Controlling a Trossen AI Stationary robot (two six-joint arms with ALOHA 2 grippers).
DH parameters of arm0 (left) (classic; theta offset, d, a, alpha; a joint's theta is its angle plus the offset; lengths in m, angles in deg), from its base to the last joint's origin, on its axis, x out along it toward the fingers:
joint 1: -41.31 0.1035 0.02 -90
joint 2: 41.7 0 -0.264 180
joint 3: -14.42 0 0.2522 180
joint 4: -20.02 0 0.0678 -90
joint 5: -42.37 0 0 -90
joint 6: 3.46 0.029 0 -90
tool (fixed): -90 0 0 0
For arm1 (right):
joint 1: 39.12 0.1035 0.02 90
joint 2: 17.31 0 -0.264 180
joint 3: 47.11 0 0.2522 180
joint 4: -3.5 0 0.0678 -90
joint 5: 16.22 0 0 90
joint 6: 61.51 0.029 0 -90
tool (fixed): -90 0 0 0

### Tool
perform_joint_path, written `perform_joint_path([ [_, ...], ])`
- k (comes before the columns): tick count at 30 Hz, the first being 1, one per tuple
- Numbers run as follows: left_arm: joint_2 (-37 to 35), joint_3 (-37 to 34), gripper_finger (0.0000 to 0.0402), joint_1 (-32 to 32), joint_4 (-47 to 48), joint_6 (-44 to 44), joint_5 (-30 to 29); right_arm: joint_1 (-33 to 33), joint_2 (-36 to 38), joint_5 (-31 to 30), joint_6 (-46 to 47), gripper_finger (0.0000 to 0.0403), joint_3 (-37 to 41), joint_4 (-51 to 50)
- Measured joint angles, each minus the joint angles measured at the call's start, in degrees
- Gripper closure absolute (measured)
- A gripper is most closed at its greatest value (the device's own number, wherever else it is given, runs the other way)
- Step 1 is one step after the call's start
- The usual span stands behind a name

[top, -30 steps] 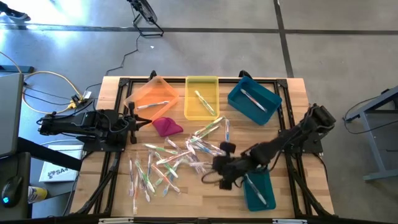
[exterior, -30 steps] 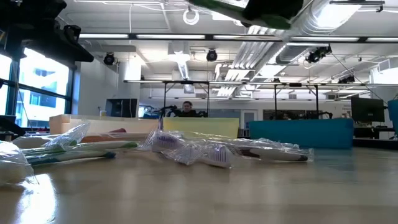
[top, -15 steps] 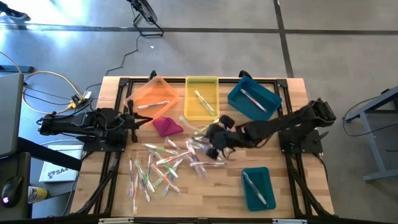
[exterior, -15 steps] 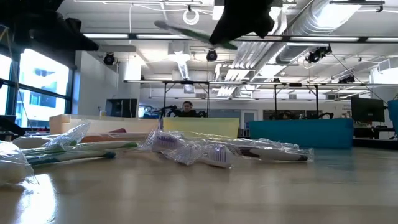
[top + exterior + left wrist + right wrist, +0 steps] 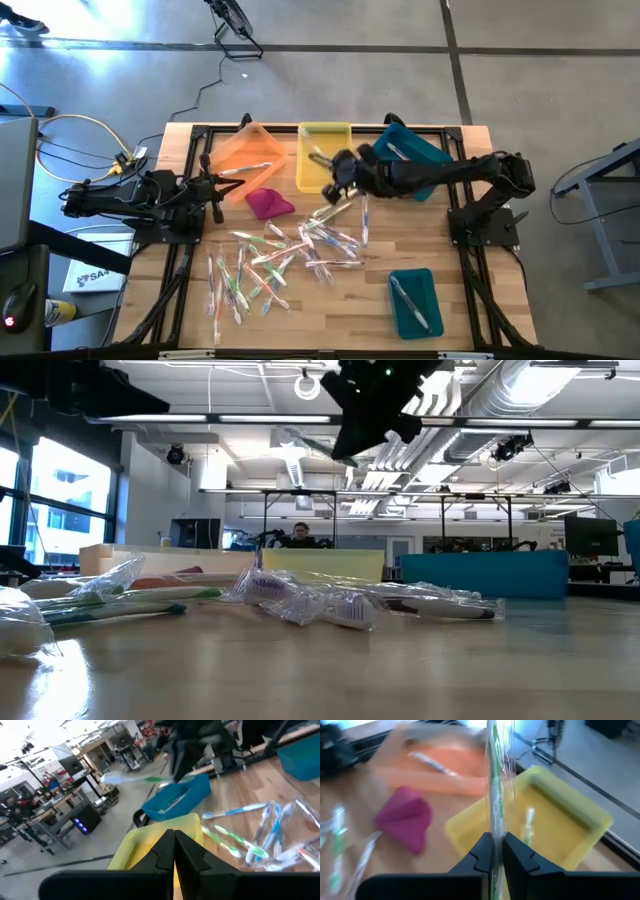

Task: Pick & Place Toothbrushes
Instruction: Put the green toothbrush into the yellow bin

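Big open workshop space: grey concrete floor (image 5: pixel 330 70) with seam lines, exposed ducts (image 5: pixel 540 385) and strip lights (image 5: pixel 250 418) overhead, a bright window (image 5: pixel 60 490) on one side. Desks with monitors (image 5: pixel 590 535) line the back, and a person (image 5: pixel 300 535) sits there.

The wrapped toothbrush (image 5: pixel 494 780) runs off the right wrist picture's upper edge — its head is cut off. The orange bin (image 5: pixel 435 762) and pink cloth (image 5: pixel 405 817) are smeared by blur. In the low view the right pincer (image 5: pixel 345 445) is only a dark shape.
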Motion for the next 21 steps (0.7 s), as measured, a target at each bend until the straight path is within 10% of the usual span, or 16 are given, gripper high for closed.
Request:
perform_joint_path([
  [21, 0.61, 0.00, 0.0398, 0.01, -10.23, 13.05, -6.32, -10.99, -7.88, 12.96, 4.21, 0.0386, 0.00, 10.93],
])
